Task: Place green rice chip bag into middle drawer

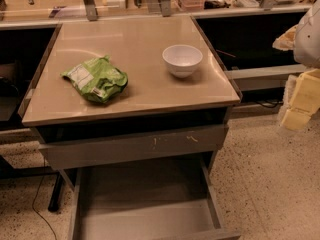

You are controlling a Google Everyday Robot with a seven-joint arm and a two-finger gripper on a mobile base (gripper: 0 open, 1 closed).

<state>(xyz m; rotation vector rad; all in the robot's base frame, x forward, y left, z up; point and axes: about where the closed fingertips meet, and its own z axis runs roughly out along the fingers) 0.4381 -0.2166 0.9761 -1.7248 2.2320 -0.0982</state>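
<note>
The green rice chip bag (96, 79) lies crinkled on the left half of the tan counter top (140, 44), with its white label patch facing up. The middle drawer (145, 194) is pulled out below the counter, towards the bottom of the view, and its flat grey floor is bare. My gripper (301, 104) hangs at the right edge of the view, beside and above the counter's right side, well apart from the bag. It holds nothing that I can see.
A white bowl (182, 59) stands on the counter to the right of the bag. A grey drawer front with pale scratch marks (135, 146) sits closed above the open drawer. Speckled floor (270, 179) lies to the right. A black cable (40, 204) trails at the lower left.
</note>
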